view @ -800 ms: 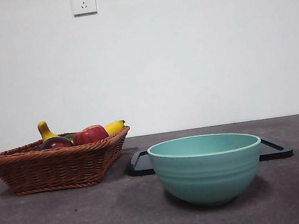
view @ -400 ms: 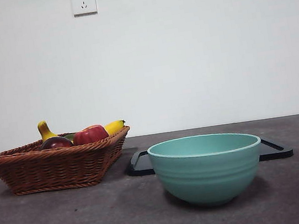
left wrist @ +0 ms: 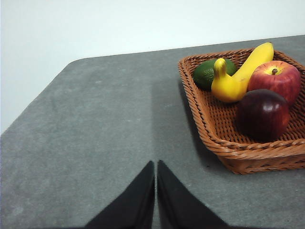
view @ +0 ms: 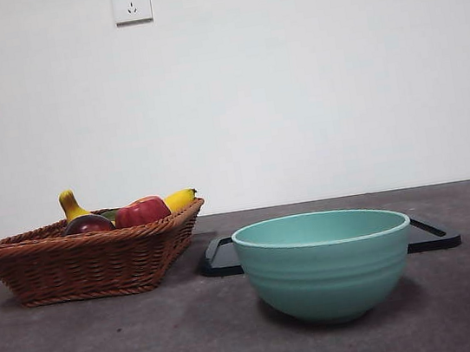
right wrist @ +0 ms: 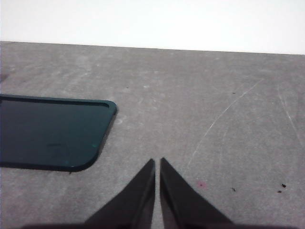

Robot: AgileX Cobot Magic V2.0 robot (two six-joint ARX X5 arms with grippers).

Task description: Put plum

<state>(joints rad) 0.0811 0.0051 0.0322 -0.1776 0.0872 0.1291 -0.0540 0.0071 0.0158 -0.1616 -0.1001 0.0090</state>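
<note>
The plum (left wrist: 263,113), dark maroon and glossy, lies in the brown wicker basket (left wrist: 224,143) next to a red apple (left wrist: 278,80). From the front only its top (view: 88,223) peeks over the basket rim (view: 86,235). My left gripper (left wrist: 156,164) is shut above bare table, well apart from the basket. Over the grey tabletop by a corner of the black tray (right wrist: 50,131) hangs my right gripper (right wrist: 157,162), shut and holding nothing. Neither arm shows in the front view.
A yellow banana (left wrist: 238,76) and a green avocado (left wrist: 206,72) share the basket. A teal bowl (view: 324,261) stands in the front middle, with the black tray (view: 431,234) behind it. A wall socket (view: 131,1) sits high on the white wall.
</note>
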